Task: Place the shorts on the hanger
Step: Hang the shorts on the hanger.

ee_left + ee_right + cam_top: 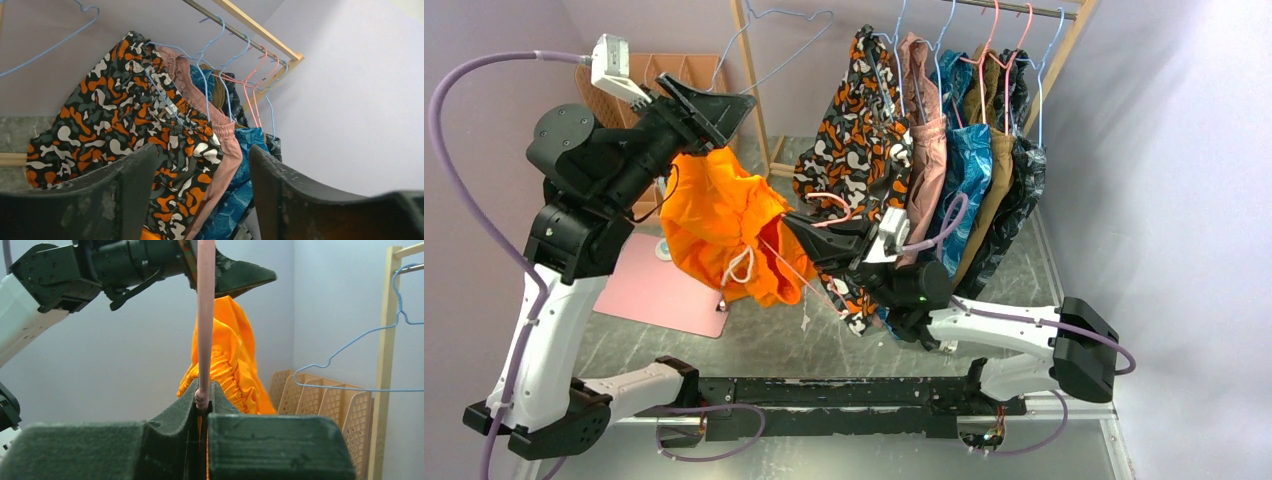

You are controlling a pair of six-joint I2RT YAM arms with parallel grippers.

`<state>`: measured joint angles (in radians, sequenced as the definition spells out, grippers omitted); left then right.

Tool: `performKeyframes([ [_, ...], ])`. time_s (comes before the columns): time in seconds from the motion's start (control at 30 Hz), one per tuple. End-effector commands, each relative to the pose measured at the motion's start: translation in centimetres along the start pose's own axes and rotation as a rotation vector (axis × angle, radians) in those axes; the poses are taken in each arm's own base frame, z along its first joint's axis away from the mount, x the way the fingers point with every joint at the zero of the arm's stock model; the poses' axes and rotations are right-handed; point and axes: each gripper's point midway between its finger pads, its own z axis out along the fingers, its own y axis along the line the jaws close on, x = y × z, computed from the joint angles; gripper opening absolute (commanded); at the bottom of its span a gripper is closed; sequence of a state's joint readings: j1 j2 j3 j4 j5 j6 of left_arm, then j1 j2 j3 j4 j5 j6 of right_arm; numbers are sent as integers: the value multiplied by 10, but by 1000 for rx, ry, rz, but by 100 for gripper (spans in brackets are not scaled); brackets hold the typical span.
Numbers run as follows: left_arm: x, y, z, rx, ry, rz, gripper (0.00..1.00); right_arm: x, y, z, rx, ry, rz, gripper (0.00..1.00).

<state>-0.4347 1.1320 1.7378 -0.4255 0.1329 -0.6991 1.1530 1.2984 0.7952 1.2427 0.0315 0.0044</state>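
Item: shorts, orange, hanging bunched in the air at the hanger's end, under the raised left claw, over a pink mat on the desk; white drawstring dangling at the lower edge. Item: hanger, pink wire, pinched between the closed fingers of the right claw, just beside the shorts on their right. Left claw: jaws stand apart in its own view; whether it still holds the cloth, and exactly how, cannot be told. Step in hand, by judgement: bringing cloth and wire together, one side of the shorts already on the hanger. Next move calls for the left claw to grasp the free side of the waistband and bring it over the hanger's other end; bunched folds may snag the wire. Views compared: the top view alone shows both arms, the mat and the hanger reaching into the shorts' waistband; the right wrist view shows the grip on the wire, the gathered waistband behind it, and an empty blue hanger; the left wrist view shows the parted fingers, a patterned garment and others on the rail, and only a sliver of orange.
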Motion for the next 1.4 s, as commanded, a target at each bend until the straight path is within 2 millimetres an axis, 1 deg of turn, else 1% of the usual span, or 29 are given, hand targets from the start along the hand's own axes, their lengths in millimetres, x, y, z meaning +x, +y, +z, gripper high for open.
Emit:
performKeyframes([
  [0.0, -9, -14, -24, 37, -18, 68, 78, -37, -9, -6, 44, -94, 29, 0],
  [0.03, -9, -15, -28, 42, -16, 79, 97, -38, -11, -7, 55, -93, 29, 0],
  [0.07, -7, -15, -32, 46, -13, 96, 100, -40, -14, -9, 69, -95, 28, 0],
  [0.17, -2, -15, -47, 67, -9, 143, 100, -43, -22, -13, 109, -97, 27, 0],
  [0.27, 10, -13, -60, 98, 12, 202, 99, -47, -36, -18, 184, -102, 19, 0],
  [0.33, 26, -10, -66, 129, 60, 233, 96, -46, -47, -21, 248, -97, 16, 0],
  [0.4, 47, -1, -66, 139, 129, 261, 94, -45, -57, -22, 301, -95, 15, 0],
  [0.47, 65, 11, -65, 131, 188, 291, 93, -43, -62, -21, 326, -83, 18, 0],
  [0.57, 84, 31, -63, 115, 247, 376, 94, -39, -63, -18, 333, -64, 30, 0],
  [0.77, 110, 60, -59, 107, 289, 501, 97, -32, -66, -11, 358, 0, 46, 0],
  [0.87, 122, 61, -54, 137, 296, 515, 97, -29, -67, -8, 364, 24, 48, 0],
  [1.0, 138, 64, -45, 113, 324, 533, 97, -25, -68, -4, 369, 43, 44, 0],
  [1.1, 148, 60, -41, 102, 330, 558, 99, -21, -67, -3, 368, 57, 39, 0],
  [1.2, 151, 60, -37, 77, 310, 575, 99, -19, -67, -2, 367, 63, 39, 0],
  [1.33, 151, 73, -29, -21, 290, 607, 100, -17, -64, 0, 354, 71, 47, 0],
  [1.37, 151, 77, -27, -53, 288, 611, 98, -16, -64, 0, 354, 75, 46, 0],
])
